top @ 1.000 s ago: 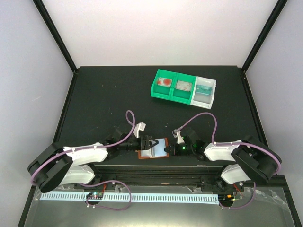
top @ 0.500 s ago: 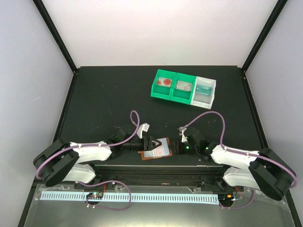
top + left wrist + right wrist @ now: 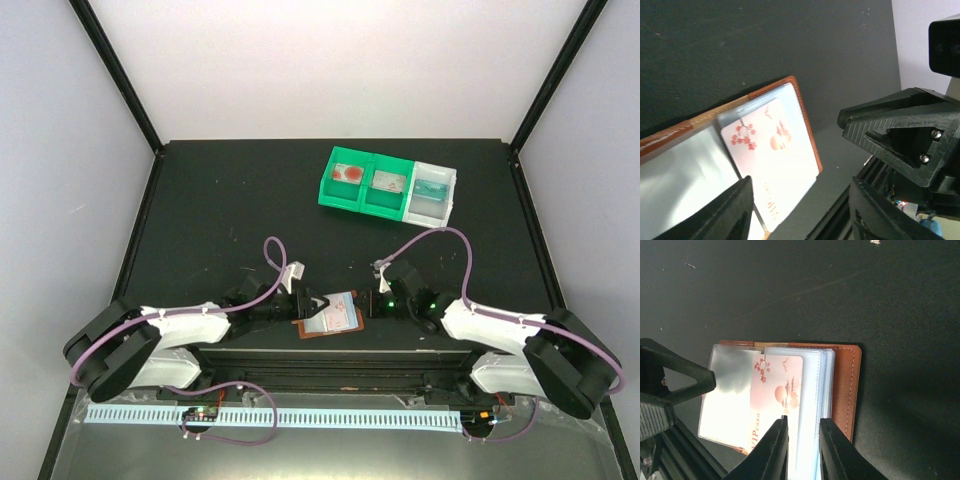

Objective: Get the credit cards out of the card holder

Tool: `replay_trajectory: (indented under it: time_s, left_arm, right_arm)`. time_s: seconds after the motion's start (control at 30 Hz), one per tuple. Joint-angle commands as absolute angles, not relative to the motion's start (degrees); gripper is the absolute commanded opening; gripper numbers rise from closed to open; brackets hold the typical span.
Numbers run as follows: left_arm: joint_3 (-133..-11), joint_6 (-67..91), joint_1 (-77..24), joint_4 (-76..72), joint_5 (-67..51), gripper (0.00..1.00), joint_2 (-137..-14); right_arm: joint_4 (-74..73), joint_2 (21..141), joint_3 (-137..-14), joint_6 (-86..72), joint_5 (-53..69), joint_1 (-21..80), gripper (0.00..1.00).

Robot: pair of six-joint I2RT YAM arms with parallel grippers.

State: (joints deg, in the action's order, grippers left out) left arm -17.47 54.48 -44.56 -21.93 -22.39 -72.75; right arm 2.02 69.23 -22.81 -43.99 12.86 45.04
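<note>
The card holder (image 3: 844, 385) lies opened flat on the matte black worktop (image 3: 220, 200). It sits at the near edge, slightly askew, between my two pincers. Its cover is reddish-brown and leather-like, with a stitched rim and rounded corners. On it rests a fan of glossy clear sleeves (image 3: 815, 400), rectangular and soft-cornered, throwing white glare on the side toward my left arm. One card (image 3: 781, 390) shows among them. It is thin and pinkish-white, printed with red blossom sprigs, a small tower and lettering along one long edge. Whether it is tucked in a sleeve or lies on top, I cannot tell.

My left pincer (image 3: 801, 189) hangs over the holder with its fingers half open. One dark finger (image 3: 720, 215) covers the glare-lit sleeve, and the other is past the holder's rim. I cannot tell whether it presses on the sleeve. My right pincer (image 3: 802, 422) comes in from the opposite side, its fingers a narrow gap apart. The sleeve edges beside the card show in that gap, and it grips nothing that I can see. The two pincers' tips are near each other.

The black rail (image 3: 320, 352) along the near edge runs just beside the holder. Beyond the holder the worktop runs dark and flat to the back walls. Two green bins (image 3: 362, 183) and a white bin (image 3: 432, 193) stand touching in a row, well apart from the holder, toward the far right.
</note>
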Motion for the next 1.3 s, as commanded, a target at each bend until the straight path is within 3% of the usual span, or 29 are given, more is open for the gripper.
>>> replay_trajectory:
  time_s: [0.0, 0.4, 0.9, 1.1, 1.27]
  left_arm:
    - [-16.71, 54.84, -43.69, -23.78, -22.00, 0.51, -75.62]
    - [-17.66, 56.05, -43.66, -24.91, -22.75, 0.45, -81.16]
    - [-17.67, 60.05, -43.77, -36.69, -27.45, 0.34, -87.13]
    - [-17.43, 60.11, -43.77, -36.84, -27.01, 0.23, -87.02]
    - [-17.47, 59.81, -43.86, -35.10, -25.92, 0.22, -87.09]
  right_arm:
    - [5.18, 71.51, -24.27, -44.10, 13.60, 45.42, 0.20]
    - [5.46, 80.78, -25.56, -44.24, 12.43, 47.07, 0.19]
    - [8.23, 79.71, -19.20, -45.96, 9.14, 47.98, 0.12]
    - [9.62, 79.49, -18.37, -46.42, 9.51, 47.96, 0.12]
    - [10.97, 79.89, -18.05, -47.12, 11.12, 48.00, 0.12]
